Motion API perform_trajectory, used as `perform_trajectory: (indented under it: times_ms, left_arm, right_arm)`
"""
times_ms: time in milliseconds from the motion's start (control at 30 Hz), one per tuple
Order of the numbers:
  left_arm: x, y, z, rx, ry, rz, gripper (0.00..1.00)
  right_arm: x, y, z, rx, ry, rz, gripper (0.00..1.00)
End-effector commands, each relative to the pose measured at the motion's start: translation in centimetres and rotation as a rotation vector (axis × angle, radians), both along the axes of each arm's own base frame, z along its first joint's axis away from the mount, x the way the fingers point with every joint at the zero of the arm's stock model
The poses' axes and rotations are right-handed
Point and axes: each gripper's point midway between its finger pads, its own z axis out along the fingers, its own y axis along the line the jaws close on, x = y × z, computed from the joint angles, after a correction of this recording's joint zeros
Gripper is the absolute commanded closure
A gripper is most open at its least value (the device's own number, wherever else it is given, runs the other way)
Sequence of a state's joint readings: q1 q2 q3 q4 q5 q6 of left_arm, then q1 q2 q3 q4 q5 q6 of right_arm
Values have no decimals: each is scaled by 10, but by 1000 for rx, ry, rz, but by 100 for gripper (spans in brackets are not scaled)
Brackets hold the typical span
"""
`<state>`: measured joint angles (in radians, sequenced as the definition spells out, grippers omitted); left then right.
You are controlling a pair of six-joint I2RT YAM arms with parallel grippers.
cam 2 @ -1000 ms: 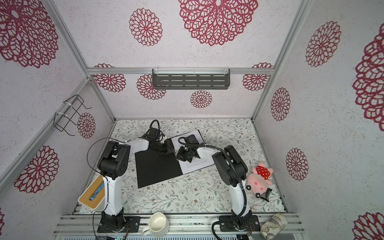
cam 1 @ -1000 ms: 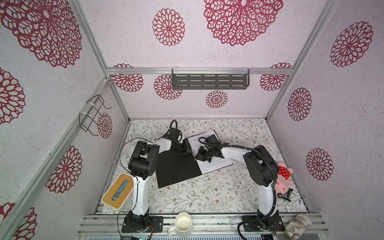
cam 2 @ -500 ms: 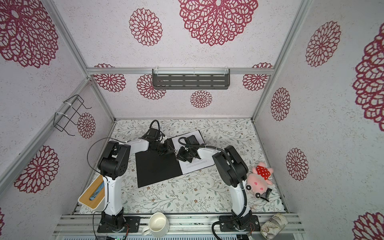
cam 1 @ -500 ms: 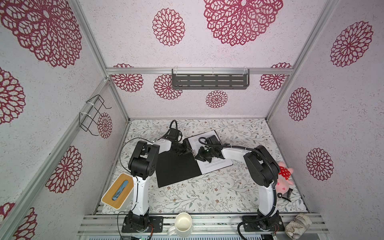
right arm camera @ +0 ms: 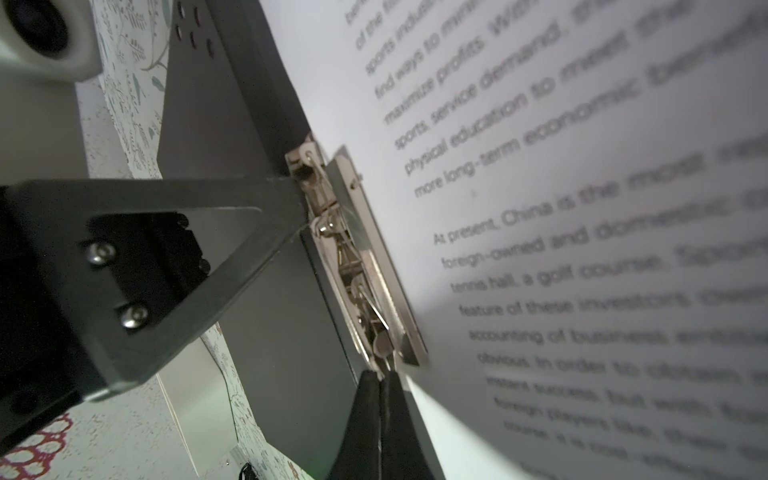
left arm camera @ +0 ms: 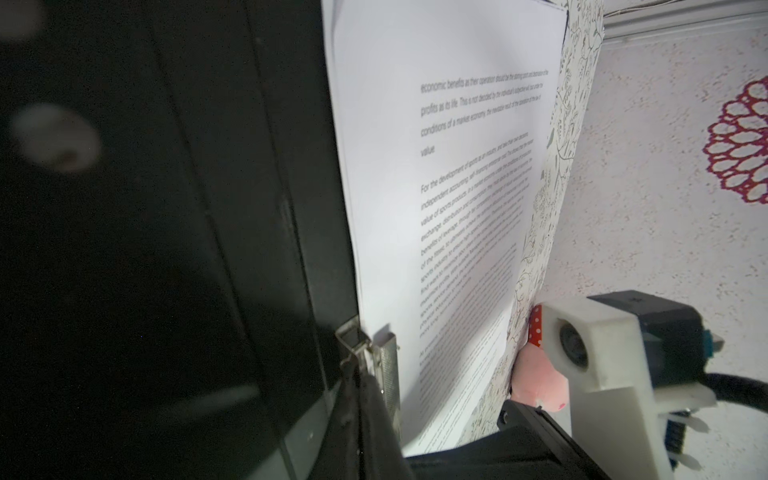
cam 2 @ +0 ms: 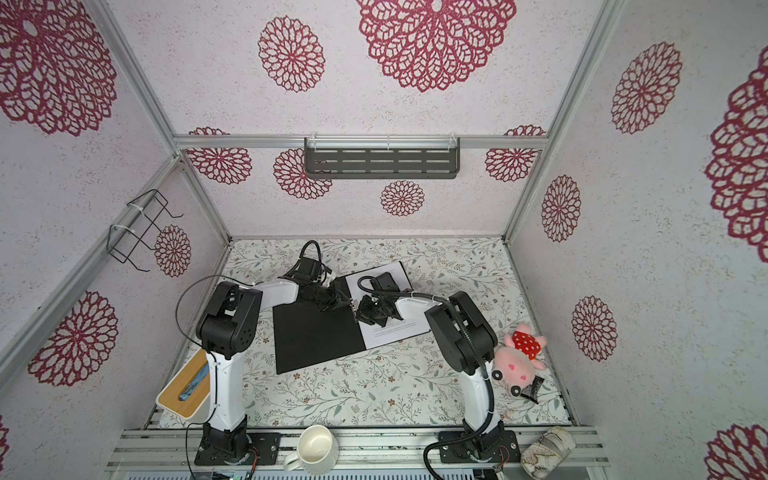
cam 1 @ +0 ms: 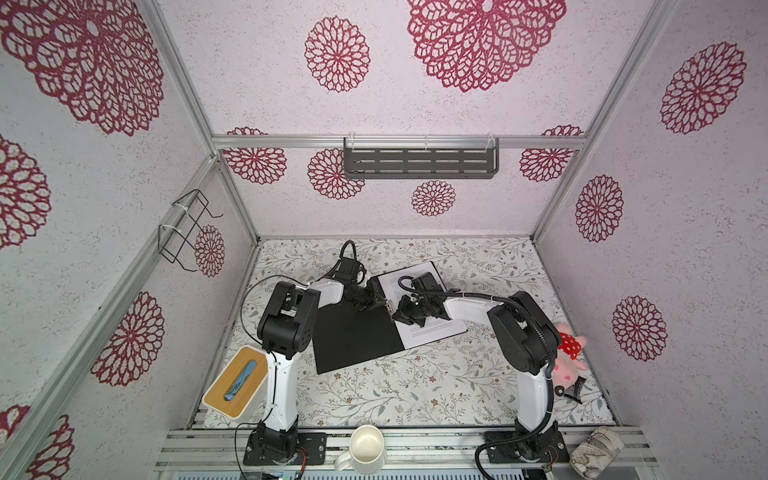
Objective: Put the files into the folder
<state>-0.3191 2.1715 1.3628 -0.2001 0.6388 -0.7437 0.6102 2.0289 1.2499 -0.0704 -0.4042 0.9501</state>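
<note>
The folder lies open on the table, black inside up. The files, white sheets with printed text on top, lie on its right half. The metal clip runs along the files' inner edge by the spine. My left gripper is shut, tips against the clip's far end. My right gripper is shut too, tips touching the clip's near end. Whether either pinches a clip part I cannot tell. Only the top sheet is readable.
A tissue box sits at the front left, and a white mug on the front rail. A pink plush toy lies by the right arm's base, with a patterned cup at the front right. A grey shelf hangs on the back wall.
</note>
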Motion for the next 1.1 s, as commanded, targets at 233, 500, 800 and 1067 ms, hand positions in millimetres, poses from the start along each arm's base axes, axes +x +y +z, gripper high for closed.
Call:
perform_trajectory:
  times_ms: [233, 500, 800, 1067]
  left_arm:
    - [-25, 3, -36, 59, 102, -22, 94]
    - [-25, 0, -38, 57, 112, -5, 94]
    - [-22, -4, -27, 35, 87, -21, 93]
    - [-21, -6, -26, 26, 82, -27, 93]
  right_arm:
    - [-29, -77, -84, -398, 184, -113, 100]
    - [-31, -43, -65, -243, 197, -152, 100]
    - [-22, -20, -31, -120, 151, -189, 100]
    - [-15, -12, -10, -63, 121, -196, 100]
